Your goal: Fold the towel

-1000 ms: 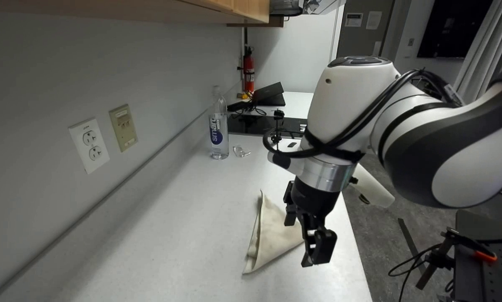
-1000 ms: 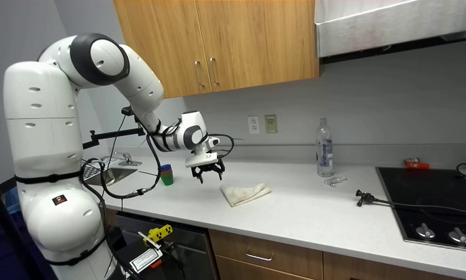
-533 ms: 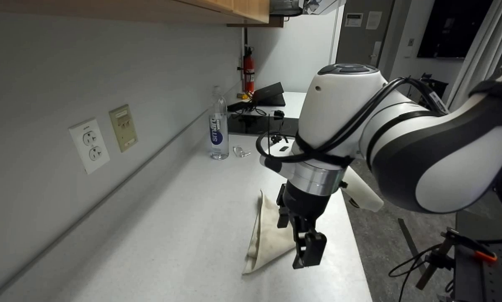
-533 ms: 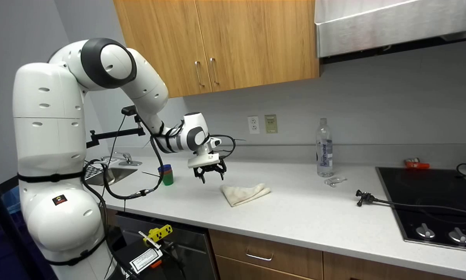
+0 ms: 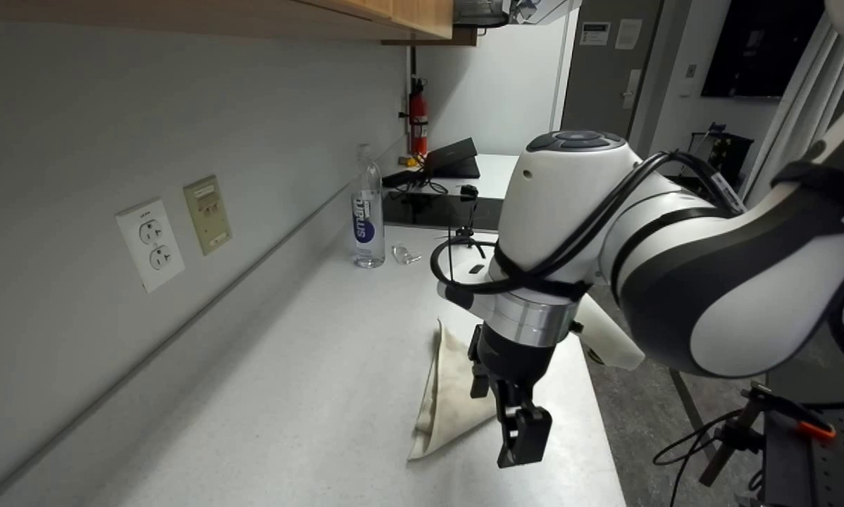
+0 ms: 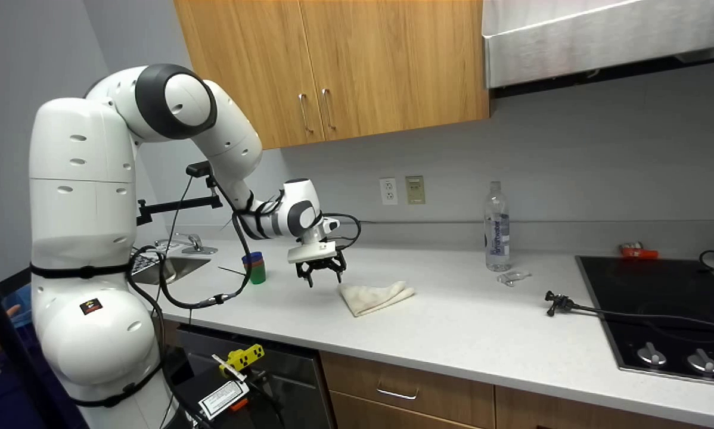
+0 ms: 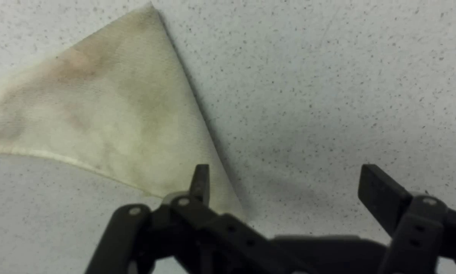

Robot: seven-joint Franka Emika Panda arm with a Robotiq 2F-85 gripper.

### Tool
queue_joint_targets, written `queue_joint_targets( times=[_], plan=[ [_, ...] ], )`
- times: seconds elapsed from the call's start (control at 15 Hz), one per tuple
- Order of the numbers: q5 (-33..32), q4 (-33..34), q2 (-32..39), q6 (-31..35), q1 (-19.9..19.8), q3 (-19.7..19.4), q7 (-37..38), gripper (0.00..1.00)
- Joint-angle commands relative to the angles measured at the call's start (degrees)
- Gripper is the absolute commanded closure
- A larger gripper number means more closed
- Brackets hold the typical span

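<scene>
The towel is a pale cream, stained cloth folded into a rough triangle. It lies on the white counter in both exterior views, towel and towel. In the wrist view the towel fills the left side, with one corner running down under the left finger. My gripper is open and empty, its fingers wide apart. The left finger is over the towel's edge; the right finger is over bare counter. In an exterior view the gripper hides part of the towel. In both exterior views, gripper included, it hovers above the counter.
A water bottle and a crumpled clear plastic piece stand farther along the counter. A black cooktop lies beyond them. Stacked cups stand near the sink. A wooden cabinet hangs above.
My gripper has moved down toward the counter and slightly across toward the towel and the back wall. It stays open. The towel has not moved.
</scene>
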Motion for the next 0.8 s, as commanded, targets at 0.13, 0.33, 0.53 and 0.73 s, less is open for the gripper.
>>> queue_joint_targets(
  times=[0.13,0.33,0.53,0.73],
  plan=[
    [-1.4,3.4,4.6,1.8,-0.5,0.8,0.2,0.0],
    [-2.1,5.6,6.8,2.4,-0.3,0.4,0.2,0.0],
    [-3.2,7.8,9.3,2.8,-0.1,-0.1,0.2,0.0],
    [-3.7,9.7,11.7,2.6,-0.2,-0.2,0.0,0.0]
  ],
)
